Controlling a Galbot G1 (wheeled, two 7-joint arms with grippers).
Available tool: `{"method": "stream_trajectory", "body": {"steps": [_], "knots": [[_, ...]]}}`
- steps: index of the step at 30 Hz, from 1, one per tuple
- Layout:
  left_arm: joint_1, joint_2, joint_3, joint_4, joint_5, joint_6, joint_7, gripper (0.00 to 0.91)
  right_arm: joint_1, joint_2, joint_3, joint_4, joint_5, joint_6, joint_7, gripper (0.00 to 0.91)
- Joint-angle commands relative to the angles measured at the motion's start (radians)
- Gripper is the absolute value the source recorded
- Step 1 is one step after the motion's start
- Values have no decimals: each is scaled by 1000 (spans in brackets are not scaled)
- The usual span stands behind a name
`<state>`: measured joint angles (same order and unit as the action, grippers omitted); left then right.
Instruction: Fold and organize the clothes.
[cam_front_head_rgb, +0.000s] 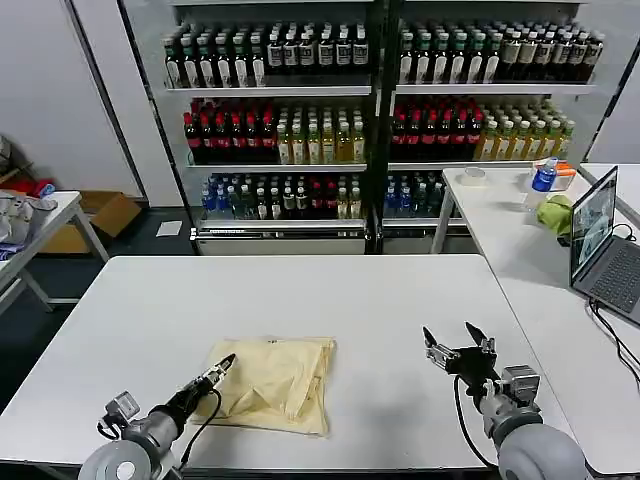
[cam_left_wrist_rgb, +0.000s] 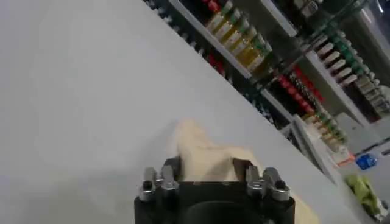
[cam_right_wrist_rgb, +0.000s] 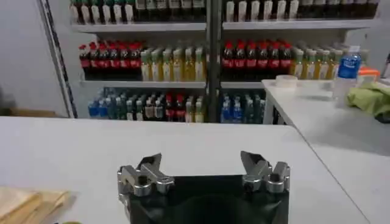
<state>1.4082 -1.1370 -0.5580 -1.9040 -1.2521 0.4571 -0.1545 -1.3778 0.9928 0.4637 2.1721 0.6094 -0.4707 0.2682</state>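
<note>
The clothes (cam_front_head_rgb: 278, 383) are one pale cream-yellow garment lying folded into a rough square near the front of the white table (cam_front_head_rgb: 300, 300). My left gripper (cam_front_head_rgb: 225, 366) lies low at the garment's left edge, pointing into it. In the left wrist view the cloth (cam_left_wrist_rgb: 204, 155) fills the gap between its spread fingers (cam_left_wrist_rgb: 173, 169), so this gripper (cam_left_wrist_rgb: 208, 170) is open. To the right of the garment, apart from it, my right gripper (cam_front_head_rgb: 457, 345) hovers over bare table. It (cam_right_wrist_rgb: 201, 161) is open with nothing between its fingers, and a corner of the garment (cam_right_wrist_rgb: 27, 204) shows beside it.
A second white table (cam_front_head_rgb: 520, 240) stands at the right with a laptop (cam_front_head_rgb: 600, 235), a green cloth (cam_front_head_rgb: 555, 213) and a water bottle (cam_front_head_rgb: 544, 177). Shelves of bottles (cam_front_head_rgb: 380, 110) fill the back. Another table (cam_front_head_rgb: 30, 225) with items stands at the far left.
</note>
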Motion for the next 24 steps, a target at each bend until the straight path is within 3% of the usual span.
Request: {"method": "stream_trajectory", "body": {"steps": [1, 17, 20, 24], "knots": [[-3, -19, -8, 21, -58, -12, 13, 10, 1, 1, 2, 1, 0, -1, 1, 907], [-4, -44, -94, 6, -238, -18, 6, 10, 9, -9, 6, -2, 11, -2, 5, 907], [-9, -22, -176, 6, -302, -13, -16, 10, 10, -11, 8, -4, 14, -1, 5, 907], [-14, 63, -314, 13, -398, 3, -43, 10, 15, -13, 11, -6, 21, 0, 5, 907]]}}
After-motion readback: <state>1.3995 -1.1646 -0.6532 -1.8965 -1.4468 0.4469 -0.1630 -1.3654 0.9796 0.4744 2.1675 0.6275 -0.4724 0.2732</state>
